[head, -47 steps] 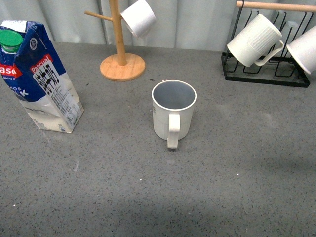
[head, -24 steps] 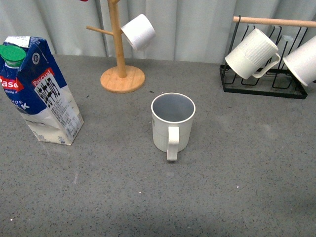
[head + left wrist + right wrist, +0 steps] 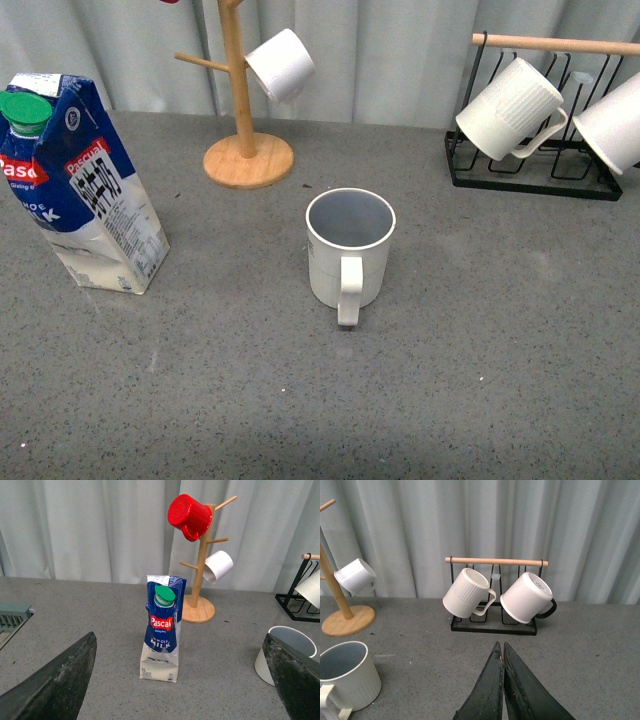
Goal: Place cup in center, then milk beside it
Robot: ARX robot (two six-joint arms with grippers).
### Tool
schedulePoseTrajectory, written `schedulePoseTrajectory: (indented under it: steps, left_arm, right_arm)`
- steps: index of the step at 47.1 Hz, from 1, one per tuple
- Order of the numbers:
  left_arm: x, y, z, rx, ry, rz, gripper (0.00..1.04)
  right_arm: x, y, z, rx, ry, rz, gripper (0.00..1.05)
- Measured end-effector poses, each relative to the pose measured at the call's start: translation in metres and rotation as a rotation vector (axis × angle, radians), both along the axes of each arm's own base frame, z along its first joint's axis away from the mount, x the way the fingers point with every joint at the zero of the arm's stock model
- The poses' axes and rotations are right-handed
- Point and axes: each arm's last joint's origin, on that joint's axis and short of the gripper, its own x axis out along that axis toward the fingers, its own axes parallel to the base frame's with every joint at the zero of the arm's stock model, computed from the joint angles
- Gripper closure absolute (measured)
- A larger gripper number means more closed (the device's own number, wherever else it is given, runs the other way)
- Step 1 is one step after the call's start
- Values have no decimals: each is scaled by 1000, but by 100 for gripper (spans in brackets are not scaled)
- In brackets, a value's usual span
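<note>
The cup (image 3: 349, 247), cream-white and smooth-sided with a grey-blue inside, stands upright in the middle of the grey table, handle toward me. It also shows in both wrist views: cup (image 3: 284, 652), cup (image 3: 345, 678). The milk (image 3: 82, 175), a tall blue-and-white carton with a green cap, stands upright at the left, apart from the cup. My left gripper (image 3: 182, 672) is open, its wide jaws framing the milk (image 3: 162, 621) from a distance. My right gripper (image 3: 501, 647) is shut on nothing, above bare table in front of the mug rack. Neither arm appears in the front view.
A wooden mug tree (image 3: 245, 140) with a small white cup (image 3: 281, 50) and a red mug (image 3: 188, 515) stands behind the cup. A black wire rack (image 3: 530, 160) with two white mugs (image 3: 467, 593) sits at the back right. A grey grid object (image 3: 12, 617) lies far left.
Between the oldest frame and half a second ago the front view shifted slightly, so everything sits a little lower in the picture. Since then only my right gripper has moved.
</note>
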Motion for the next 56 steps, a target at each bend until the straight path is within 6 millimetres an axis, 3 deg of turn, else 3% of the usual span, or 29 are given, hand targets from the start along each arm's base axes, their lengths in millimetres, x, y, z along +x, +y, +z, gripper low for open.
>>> schedulePoseTrajectory:
  steps: [56]
  left_arm:
    - [0,0,0,0,0,0,7]
  right_arm:
    - [-37,0,1,0,-10,3,104]
